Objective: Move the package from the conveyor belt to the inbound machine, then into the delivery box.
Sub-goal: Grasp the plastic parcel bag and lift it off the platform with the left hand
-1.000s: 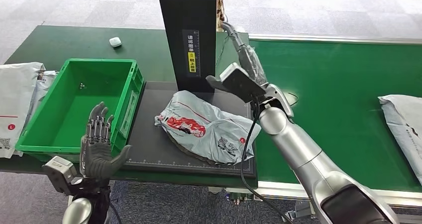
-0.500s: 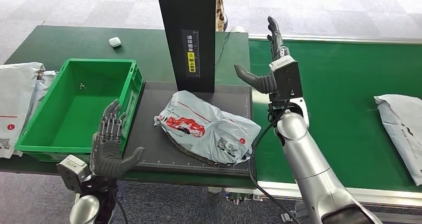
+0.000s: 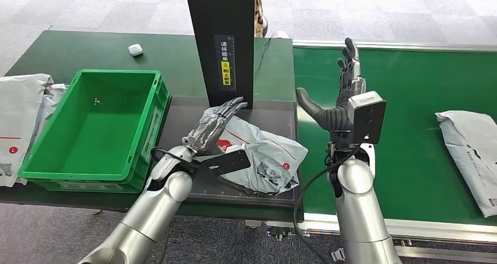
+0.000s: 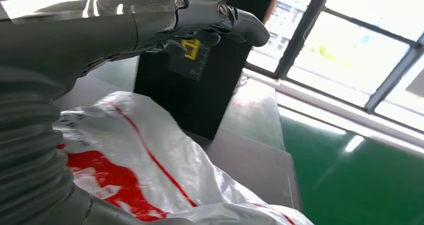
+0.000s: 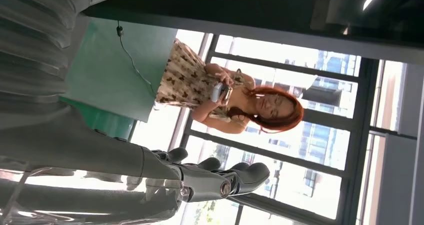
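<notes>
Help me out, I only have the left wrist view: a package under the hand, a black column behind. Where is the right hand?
Observer: The right hand is raised over the belt, near its edge by the plate, fingers spread, holding nothing.
Operator: Where is the box from the package?
Observer: The green box stands against the plate's left side, across from the belt; the package lies on the plate.
Operator: Anything more waiting?
Observer: A second package lies on the belt, far to the right.
</notes>
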